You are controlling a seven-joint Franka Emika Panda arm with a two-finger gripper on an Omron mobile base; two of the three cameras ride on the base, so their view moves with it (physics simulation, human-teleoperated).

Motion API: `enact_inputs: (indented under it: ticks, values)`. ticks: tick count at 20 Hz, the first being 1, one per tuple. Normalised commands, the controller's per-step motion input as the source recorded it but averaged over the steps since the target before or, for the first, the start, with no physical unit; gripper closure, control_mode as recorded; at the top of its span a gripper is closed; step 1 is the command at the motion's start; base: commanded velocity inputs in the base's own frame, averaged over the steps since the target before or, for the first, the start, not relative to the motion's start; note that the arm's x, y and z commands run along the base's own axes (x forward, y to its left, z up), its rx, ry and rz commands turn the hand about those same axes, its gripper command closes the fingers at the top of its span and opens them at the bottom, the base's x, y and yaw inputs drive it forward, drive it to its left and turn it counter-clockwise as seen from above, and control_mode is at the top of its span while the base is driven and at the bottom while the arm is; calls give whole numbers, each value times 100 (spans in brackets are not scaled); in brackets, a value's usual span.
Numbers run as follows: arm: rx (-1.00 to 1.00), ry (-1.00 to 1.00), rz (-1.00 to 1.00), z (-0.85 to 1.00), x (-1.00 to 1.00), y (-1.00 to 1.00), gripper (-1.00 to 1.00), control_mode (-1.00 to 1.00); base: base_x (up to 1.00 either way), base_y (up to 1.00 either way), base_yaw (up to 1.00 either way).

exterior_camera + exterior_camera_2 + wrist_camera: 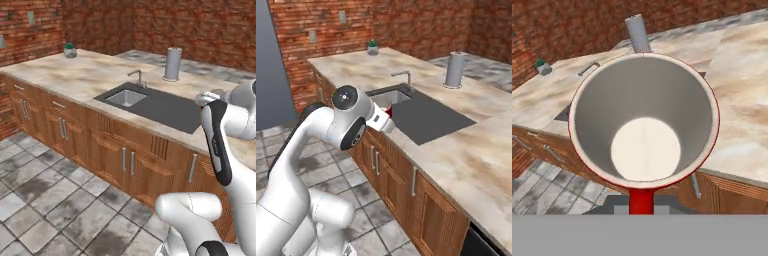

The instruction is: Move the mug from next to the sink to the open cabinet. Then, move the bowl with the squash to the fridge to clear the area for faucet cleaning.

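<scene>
Gripping the red mug (644, 120) by its handle, the hand (641, 200) carries it above the floor in front of the surface (476, 150), mouth toward the hand camera, with the sink (401, 95) and faucet (404, 75) just beyond

The arm (301, 150) presented smooth, glossy white rounded housings. A dark circular cap with a grey centre closed one joint (346, 97). A black strip ran along one link (218, 142).
</scene>
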Motion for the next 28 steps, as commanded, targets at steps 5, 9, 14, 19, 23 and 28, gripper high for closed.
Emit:
enact_inputs:
  ticks: [5, 9, 14, 19, 23, 28]
  values:
    - [0, 0, 0, 0, 0, 0, 100, 100, 0, 0, 100]
    - [0, 0, 0, 0, 0, 0, 100, 100, -5, 1, 98]
    - [0, 0, 0, 0, 0, 0, 100, 100, -10, 5, 95]
    - [0, 0, 0, 0, 0, 0, 100, 100, 0, 0, 84]
    - [0, 0, 0, 0, 0, 0, 100, 100, 18, -9, 40]
    - [0, 0, 0, 0, 0, 0, 100, 100, 96, -2, 0]
